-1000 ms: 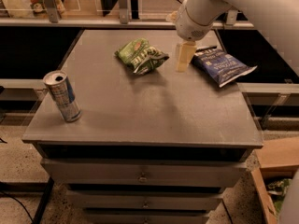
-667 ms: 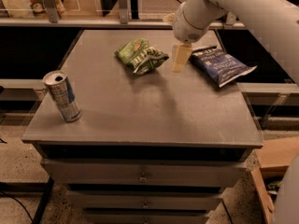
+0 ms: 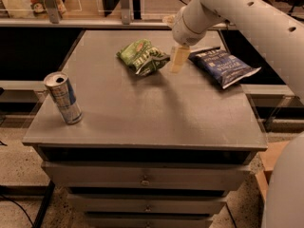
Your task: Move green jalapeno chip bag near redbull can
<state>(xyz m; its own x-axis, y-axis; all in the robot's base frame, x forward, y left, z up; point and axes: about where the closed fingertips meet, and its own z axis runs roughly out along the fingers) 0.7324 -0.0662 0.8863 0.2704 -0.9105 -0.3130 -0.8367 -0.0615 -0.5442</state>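
Observation:
The green jalapeno chip bag [image 3: 142,56] lies crumpled on the grey table top [image 3: 142,108], toward the back centre. The redbull can [image 3: 63,98] stands upright near the front left corner, far from the bag. My gripper [image 3: 179,60] hangs from the white arm just right of the green bag, between it and a dark blue chip bag [image 3: 223,67]. It holds nothing that I can see.
The dark blue chip bag lies at the back right of the table. Drawers [image 3: 142,177] run below the table's front edge. Shelving and a rail [image 3: 85,20] stand behind the table. The white arm [image 3: 247,18] crosses the upper right.
The gripper has shifted slightly left toward the green bag. The bags and the can have not moved.

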